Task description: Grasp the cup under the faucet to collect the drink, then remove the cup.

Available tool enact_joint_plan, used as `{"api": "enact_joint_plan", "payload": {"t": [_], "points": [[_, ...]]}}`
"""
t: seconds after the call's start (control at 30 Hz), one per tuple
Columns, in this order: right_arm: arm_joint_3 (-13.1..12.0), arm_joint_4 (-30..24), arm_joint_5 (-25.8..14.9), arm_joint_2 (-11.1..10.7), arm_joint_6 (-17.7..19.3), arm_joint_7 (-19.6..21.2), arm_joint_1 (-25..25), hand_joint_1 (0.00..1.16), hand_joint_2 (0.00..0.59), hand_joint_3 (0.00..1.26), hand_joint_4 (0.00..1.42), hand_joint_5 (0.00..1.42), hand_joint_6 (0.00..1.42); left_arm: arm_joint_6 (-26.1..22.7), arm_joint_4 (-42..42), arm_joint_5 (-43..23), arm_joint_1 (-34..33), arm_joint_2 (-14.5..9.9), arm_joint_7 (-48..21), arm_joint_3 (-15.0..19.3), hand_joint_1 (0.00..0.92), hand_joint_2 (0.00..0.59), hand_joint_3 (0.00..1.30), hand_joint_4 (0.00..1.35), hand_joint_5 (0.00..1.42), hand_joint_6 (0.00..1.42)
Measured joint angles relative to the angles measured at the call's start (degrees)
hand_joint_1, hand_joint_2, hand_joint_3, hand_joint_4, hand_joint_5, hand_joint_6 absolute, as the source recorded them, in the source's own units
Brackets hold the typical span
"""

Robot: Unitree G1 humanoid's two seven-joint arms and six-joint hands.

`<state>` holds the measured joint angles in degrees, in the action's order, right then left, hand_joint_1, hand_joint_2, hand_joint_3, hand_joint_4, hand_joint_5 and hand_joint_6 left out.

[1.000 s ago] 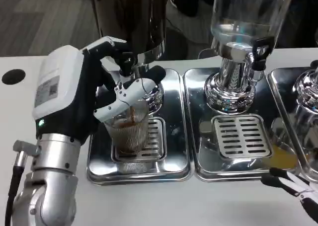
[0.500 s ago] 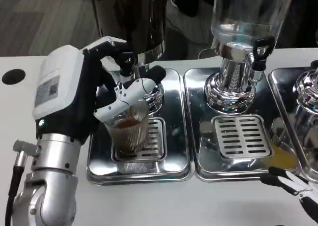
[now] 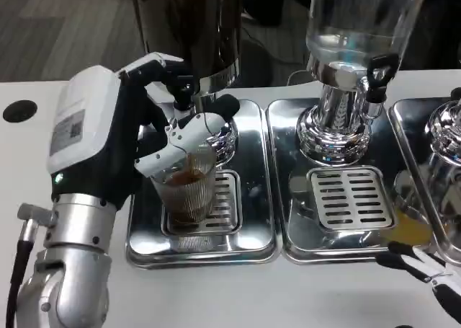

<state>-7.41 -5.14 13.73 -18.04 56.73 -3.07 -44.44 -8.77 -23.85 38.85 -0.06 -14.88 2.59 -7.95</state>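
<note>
The left hand is above a ribbed clear cup standing on the slotted grate of a steel drip tray, directly below the black faucet of a dark dispenser. Its fingers are at the faucet, above the cup's rim; brown drink partly fills the glass. The hand's far side and the cup's left wall are hidden behind the white hand back, so whether there is contact there cannot be made out. To the hand's right stands a clear dispenser on a chrome base, its vessel cut off by the top edge, over a second tray with its own grate. A third chrome unit is clipped by the right edge. The right hand shows low at the right border, only its fingertips in frame; they are spread wide. White table lies open in front of the trays, nearer than the left hand, and a dark round hole sits to its left.
</note>
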Motion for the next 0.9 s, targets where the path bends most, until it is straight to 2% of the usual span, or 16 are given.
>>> {"api": "enact_joint_plan", "payload": {"t": [0.23, 0.3, 0.37, 0.47, 0.63, 0.77, 0.8, 0.9], "points": [[0.2, 0.0, 0.3, 0.0, -0.1, 0.0, 0.0, 0.55, 0.421, 0.24, 0.13, 0.12, 0.04, 0.4, 0.2, -0.4, 0.0, 0.0, 0.0, 0.6, 0.082, 0.077, 0.5, 0.46, 0.81, 0.78], [0.4, 0.0, 0.3, 0.0, -0.2, 0.0, 0.0, 0.55, 0.421, 0.24, 0.13, 0.12, 0.04, 0.5, 0.2, -0.6, 0.0, 0.0, 0.0, 0.7, 0.082, 0.077, 0.41, 0.36, 0.79, 0.78], [0.5, 0.0, 0.4, 0.0, -0.3, 0.0, 0.0, 0.55, 0.421, 0.24, 0.13, 0.12, 0.04, 0.5, 0.3, -1.0, 0.0, 0.0, 0.0, 0.8, 0.072, 0.069, 0.23, 0.16, 0.75, 0.76], [0.8, 0.0, 0.5, 0.0, -0.4, 0.0, 0.1, 0.55, 0.421, 0.24, 0.13, 0.12, 0.04, 3.1, 0.3, -2.7, 0.2, 0.0, 0.3, 1.8, 0.063, 0.065, 0.17, 0.07, 0.74, 0.76], [1.1, -0.1, 0.5, 0.0, -0.9, 0.0, 0.2, 0.55, 0.421, 0.24, 0.13, 0.12, 0.04, 6.6, 0.3, -5.0, 0.2, 0.1, 2.5, 5.1, 0.061, 0.064, 0.14, 0.04, 0.75, 0.76], [1.3, -0.1, 0.5, 0.0, -1.0, 0.0, 0.2, 0.55, 0.421, 0.24, 0.13, 0.13, 0.04, 8.4, 0.1, -5.9, 1.2, 0.5, 3.6, 6.2, 0.055, 0.065, 0.15, 0.06, 0.74, 0.76], [1.4, -0.1, 0.5, 0.0, -1.1, 0.0, 0.3, 0.55, 0.421, 0.24, 0.13, 0.13, 0.04, 8.6, -0.3, -5.9, 2.0, 0.6, 4.0, 6.7, 0.05, 0.065, 0.16, 0.08, 0.71, 0.76], [1.6, -0.4, -0.3, 0.0, -1.5, -0.1, 0.2, 0.55, 0.421, 0.24, 0.13, 0.14, 0.05, 8.6, -2.6, -4.2, 5.6, 0.8, 4.5, 7.3, 0.047, 0.065, 0.19, 0.12, 0.48, 0.55]]}}
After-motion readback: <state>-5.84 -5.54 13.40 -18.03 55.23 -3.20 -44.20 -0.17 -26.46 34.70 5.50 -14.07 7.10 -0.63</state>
